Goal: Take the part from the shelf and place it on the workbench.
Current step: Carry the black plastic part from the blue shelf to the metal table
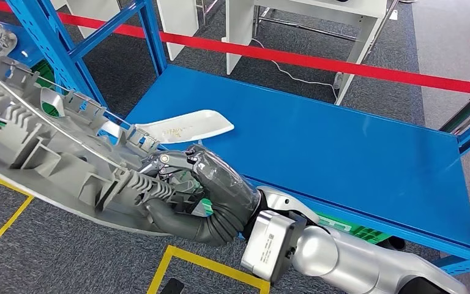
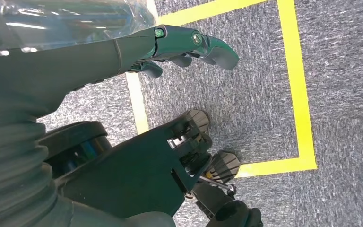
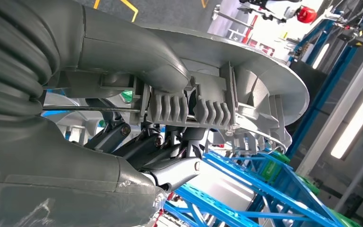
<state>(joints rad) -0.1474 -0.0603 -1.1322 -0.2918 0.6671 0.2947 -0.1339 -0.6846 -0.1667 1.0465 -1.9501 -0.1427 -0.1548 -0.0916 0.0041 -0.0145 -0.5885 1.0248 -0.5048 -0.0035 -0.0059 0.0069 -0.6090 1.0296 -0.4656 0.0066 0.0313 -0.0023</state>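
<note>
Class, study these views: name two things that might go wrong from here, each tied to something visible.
1. The right hand grips the long grey part near one end alone; it may tilt or slip.
2. The part's far end sits close to the blue shelf frame and might snag.

right hand [image 3: 137,118] grips grey ribbed part [image 3: 246,90] | fingers [image 3: 179,170] beneath | blue shelf frame [image 3: 264,189] behind

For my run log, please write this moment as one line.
right robot hand: grips grey ribbed part | left robot hand: empty, over floor | white piece: on blue shelf | placing: not yet
</note>
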